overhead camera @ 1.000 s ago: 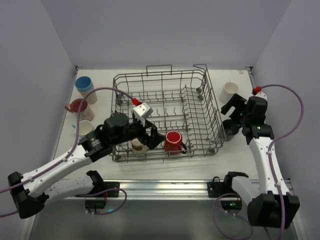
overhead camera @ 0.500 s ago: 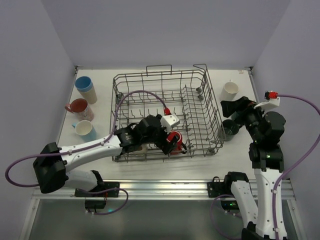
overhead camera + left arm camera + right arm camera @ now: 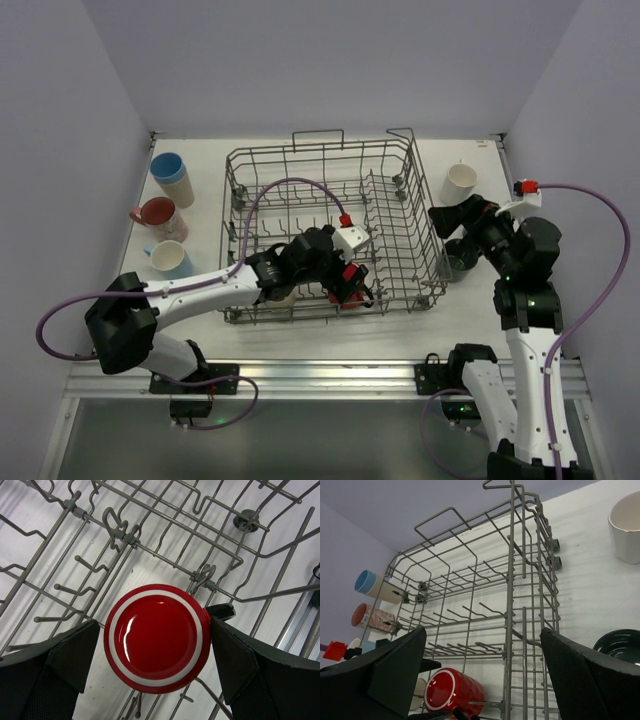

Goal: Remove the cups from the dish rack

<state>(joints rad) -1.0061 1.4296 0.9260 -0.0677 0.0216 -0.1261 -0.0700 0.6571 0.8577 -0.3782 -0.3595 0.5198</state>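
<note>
**You:** How much room did I have, seen from above?

**Spotter:** Plenty outside the dish rack, little inside it. Your left gripper was down among the tines at the near edge, over the red mug. A beige cup sat just beside it on the left. On the table, left of the rack, stood a blue cup, a pink mug and a light blue cup. On the right, a cream cup and a dark teal cup stood near the rack's wall. Your right gripper hung between them.

**You:** What had changed?

**Spotter:** A second before, your left gripper was over the beige cup and the red mug lay uncovered. By this moment it had crossed to the mug. Your right gripper had drawn back from the dark teal cup.

**You:** And the left wrist view?

**Spotter:** The red mug showed you its white-ringed end. Your left gripper was spread open, with its fingers close on either side of the mug. I could not tell whether they touched it.

**You:** The right wrist?

**Spotter:** Your right gripper was wide open and held nothing. The dish rack stood ahead, with the red mug upside down at its near edge. The dark teal cup was just beside your right finger, and the cream cup stood farther off.
</note>
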